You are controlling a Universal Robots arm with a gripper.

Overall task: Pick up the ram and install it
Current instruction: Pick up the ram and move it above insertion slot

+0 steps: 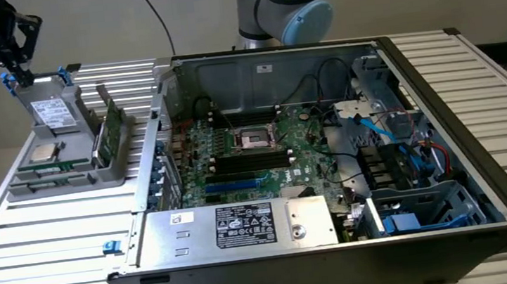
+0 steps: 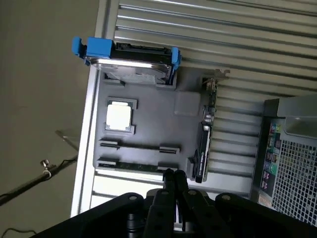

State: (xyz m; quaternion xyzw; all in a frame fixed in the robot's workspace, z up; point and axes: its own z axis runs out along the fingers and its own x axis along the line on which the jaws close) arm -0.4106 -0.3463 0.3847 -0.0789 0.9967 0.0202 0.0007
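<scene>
Watching remotely through the exterior view, I see the arm's fingers [image 1: 17, 69] hanging above the drive [image 1: 47, 110] end of the grey tray [image 1: 23, 193]. The tray sits on the slatted table [image 1: 56, 233], to the exterior view's left of the open computer case [image 1: 323, 269] and its exposed motherboard [image 1: 285, 174]. The wrist view brings me in closer: the fingers are pressed together, gripping nothing, and the ram [image 2: 132, 166], a long, narrow green stick, sits in the tray slot farthest from the drive, past the silver processor [image 2: 119, 116].
</scene>
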